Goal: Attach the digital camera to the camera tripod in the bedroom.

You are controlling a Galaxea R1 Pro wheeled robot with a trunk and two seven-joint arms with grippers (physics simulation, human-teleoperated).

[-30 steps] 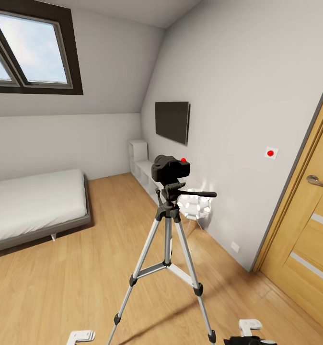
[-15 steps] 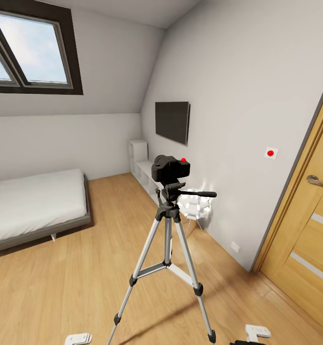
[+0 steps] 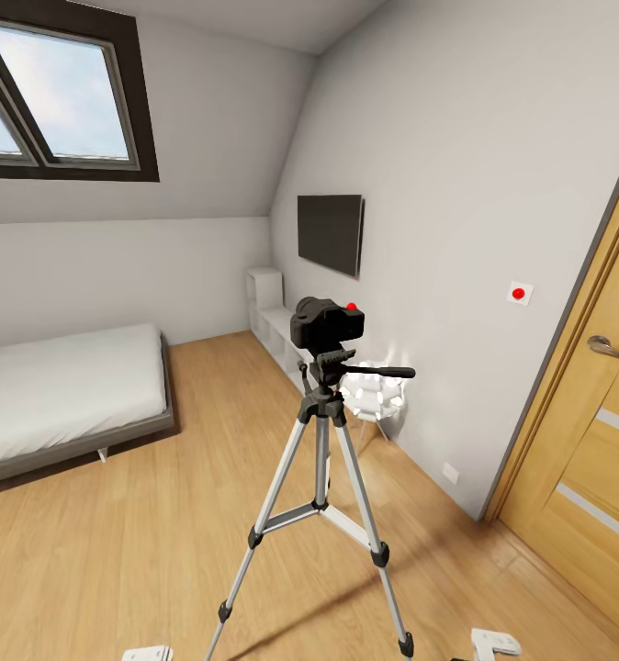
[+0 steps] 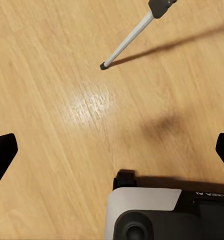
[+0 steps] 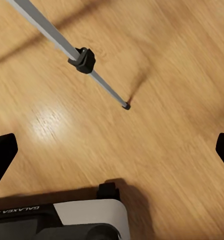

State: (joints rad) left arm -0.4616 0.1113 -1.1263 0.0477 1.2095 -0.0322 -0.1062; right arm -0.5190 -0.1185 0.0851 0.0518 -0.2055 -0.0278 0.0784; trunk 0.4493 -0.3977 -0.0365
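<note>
The digital camera (image 3: 326,322) sits on the camera tripod (image 3: 320,477) head, apparently mounted, which would explain why both grippers, left (image 4: 112,150) and right (image 5: 112,150), hang low beside the tripod's feet, fingers spread and empty.

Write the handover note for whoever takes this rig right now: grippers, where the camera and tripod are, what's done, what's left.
Left gripper: open, holding nothing, pointing down at the wood floor beside one tripod foot.
Right gripper: open, holding nothing, over the floor near another tripod leg.
Digital camera: sits level on the head of the camera tripod, red button up; neither gripper touches it.
Camera tripod: standing on all three legs in front of the robot, between the bed and the door.
Done: the camera looks mounted.
Left: probably nothing; whether it is locked on cannot be told, so check before bumping the legs.
</note>
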